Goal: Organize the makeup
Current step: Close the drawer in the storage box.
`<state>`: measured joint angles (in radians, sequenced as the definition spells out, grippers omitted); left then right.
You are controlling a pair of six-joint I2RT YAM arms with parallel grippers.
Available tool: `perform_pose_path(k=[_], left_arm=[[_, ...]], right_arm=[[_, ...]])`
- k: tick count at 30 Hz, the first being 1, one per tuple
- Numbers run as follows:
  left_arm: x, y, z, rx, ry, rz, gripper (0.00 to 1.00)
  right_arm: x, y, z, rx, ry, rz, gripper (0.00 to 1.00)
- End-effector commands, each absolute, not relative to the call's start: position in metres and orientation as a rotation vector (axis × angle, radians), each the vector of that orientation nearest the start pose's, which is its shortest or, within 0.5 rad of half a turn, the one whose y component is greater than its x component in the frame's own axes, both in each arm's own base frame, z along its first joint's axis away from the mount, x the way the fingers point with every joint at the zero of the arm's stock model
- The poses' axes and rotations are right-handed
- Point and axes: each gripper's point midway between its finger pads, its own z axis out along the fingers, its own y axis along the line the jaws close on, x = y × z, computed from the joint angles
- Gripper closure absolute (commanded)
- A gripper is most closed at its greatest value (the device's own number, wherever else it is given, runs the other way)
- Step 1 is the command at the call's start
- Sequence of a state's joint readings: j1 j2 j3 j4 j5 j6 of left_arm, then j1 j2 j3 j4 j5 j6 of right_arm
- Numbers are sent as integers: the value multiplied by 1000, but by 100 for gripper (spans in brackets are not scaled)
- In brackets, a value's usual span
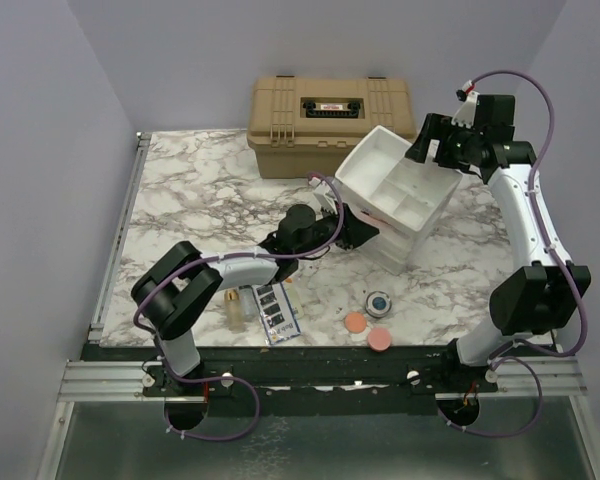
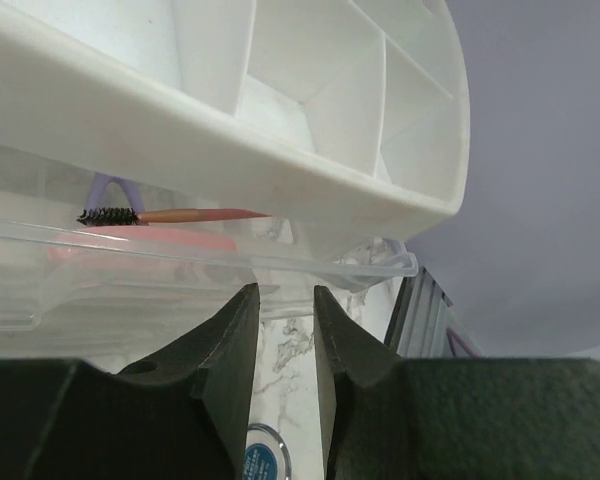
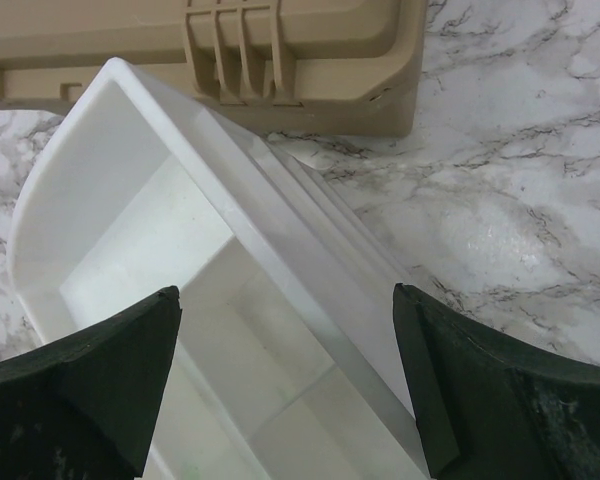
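Makeup (image 1: 273,305): partly loose on near half of table, partly in organizer's clear lower tray (image 2: 130,290).
Table (image 1: 200,190): white-grey marble look, metal rail (image 1: 115,240) along left edge.
Walls (image 1: 50,120): plain lilac, on three sides.
Palette (image 1: 278,316): 1, flat, dark, near front edge.
Clear bottle (image 1: 235,309): 1 seen, just left of palette.
Orange disc (image 1: 355,322): 1, near front edge.
Pink disc (image 1: 379,338): 1, just beside orange one.
Jar (image 1: 378,301): 1, round, dark, just behind both.
Brush (image 2: 180,215): 1, lying in clear tray.
Pink tube (image 2: 170,240): 1, same tray.
Purple curler (image 2: 108,188): 1, only a loop visible.
Organizer (image 1: 400,195): 1, white, top tier tilted.
Case (image 1: 325,125): 1, tan, lid down, at back wall.
Left gripper (image 2: 285,290): at clear tray's lip, fingers a narrow gap apart; pinching or not, cannot tell.
Right gripper (image 3: 285,300): over top tier, fingers wide apart, holding nothing.
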<state>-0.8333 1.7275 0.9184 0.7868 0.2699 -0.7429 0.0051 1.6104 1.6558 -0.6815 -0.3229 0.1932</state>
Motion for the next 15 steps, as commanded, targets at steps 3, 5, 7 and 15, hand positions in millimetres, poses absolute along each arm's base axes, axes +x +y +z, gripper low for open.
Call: perform_pose_path(k=[3, 5, 7, 15], left_arm=[[310, -436, 214, 208, 1670, -1416, 70], [313, -439, 212, 174, 1654, -1447, 70], [316, -440, 209, 140, 1643, -1468, 70], [322, -448, 208, 70, 1605, -1543, 70]], right_arm=[[428, 60, 277, 126, 2201, 460, 7], [429, 58, 278, 138, 2196, 453, 7], [429, 56, 277, 152, 2203, 435, 7], [429, 51, 274, 180, 2202, 408, 7]])
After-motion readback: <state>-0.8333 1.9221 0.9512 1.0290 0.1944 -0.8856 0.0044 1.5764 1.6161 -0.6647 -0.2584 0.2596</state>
